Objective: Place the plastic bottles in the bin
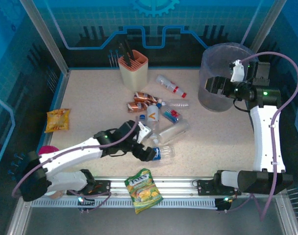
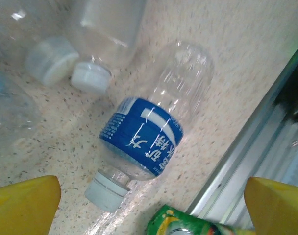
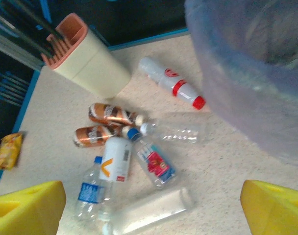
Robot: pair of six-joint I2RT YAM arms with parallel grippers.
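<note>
At near edge of surface (image 1: 90, 93): left end effector (image 2: 150, 209) spread over blue-label bottle (image 2: 148, 139) lying flat. Right end effector (image 3: 151, 208) spread beside bin (image 1: 212, 61). Other bottles (image 1: 152, 113) clustered mid-surface.

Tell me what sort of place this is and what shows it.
Probably a robot test cell: the speckled table is walled in by blue printed panels, two robot arms are bolted to a metal rail at its near edge, and plastic bottles lie scattered near a lined bin.
</note>
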